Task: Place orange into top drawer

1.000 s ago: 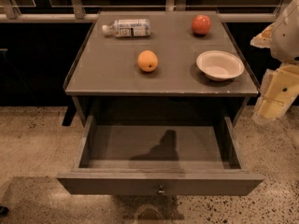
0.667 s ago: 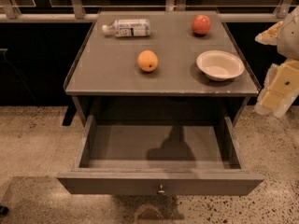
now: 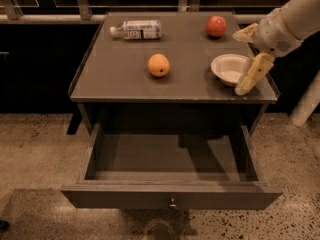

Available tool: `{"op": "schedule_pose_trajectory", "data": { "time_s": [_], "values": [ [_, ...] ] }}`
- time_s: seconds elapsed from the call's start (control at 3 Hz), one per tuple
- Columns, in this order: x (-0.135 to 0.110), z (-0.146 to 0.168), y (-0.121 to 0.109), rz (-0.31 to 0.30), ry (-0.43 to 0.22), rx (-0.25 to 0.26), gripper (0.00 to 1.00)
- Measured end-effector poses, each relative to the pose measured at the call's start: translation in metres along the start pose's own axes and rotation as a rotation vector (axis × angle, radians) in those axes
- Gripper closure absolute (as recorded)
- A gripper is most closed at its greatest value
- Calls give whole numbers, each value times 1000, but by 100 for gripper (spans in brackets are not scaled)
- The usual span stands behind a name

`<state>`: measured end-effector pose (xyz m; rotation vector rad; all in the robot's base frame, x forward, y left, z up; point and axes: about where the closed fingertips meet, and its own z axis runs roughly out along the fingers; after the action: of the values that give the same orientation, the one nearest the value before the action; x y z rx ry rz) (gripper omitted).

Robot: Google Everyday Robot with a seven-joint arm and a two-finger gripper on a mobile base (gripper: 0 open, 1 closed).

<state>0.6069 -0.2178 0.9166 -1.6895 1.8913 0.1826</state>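
Note:
The orange (image 3: 158, 65) sits on the grey tabletop (image 3: 120, 79), near its middle. The top drawer (image 3: 170, 194) is pulled out below the table and holds nothing; its small metal knob (image 3: 172, 202) shows on the front panel. My gripper (image 3: 239, 63) comes in from the upper right and hangs over the right side of the white bowl (image 3: 228, 68), well to the right of the orange. Its two cream fingers (image 3: 254, 73) are spread apart with nothing between them.
A red apple-like fruit (image 3: 216, 26) lies at the back right of the tabletop. A plastic water bottle (image 3: 137, 29) lies on its side at the back left. A rail and dark wall run behind the table. Speckled floor surrounds the drawer.
My arm has moved left from beyond the table's right edge to above the white bowl. The orange, the bowl, the bottle and the drawer have not moved.

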Motion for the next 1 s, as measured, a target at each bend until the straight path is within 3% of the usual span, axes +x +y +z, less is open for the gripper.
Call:
{"op": "schedule_pose_trajectory", "data": {
  "time_s": [0.33, 0.67, 1.0],
  "values": [
    [-19, 72, -37, -48, -98, -97, 0],
    [-40, 151, -57, -78, -158, -210, 0],
    [-51, 183, -65, -82, -172, -257, 0]
  ]
}}
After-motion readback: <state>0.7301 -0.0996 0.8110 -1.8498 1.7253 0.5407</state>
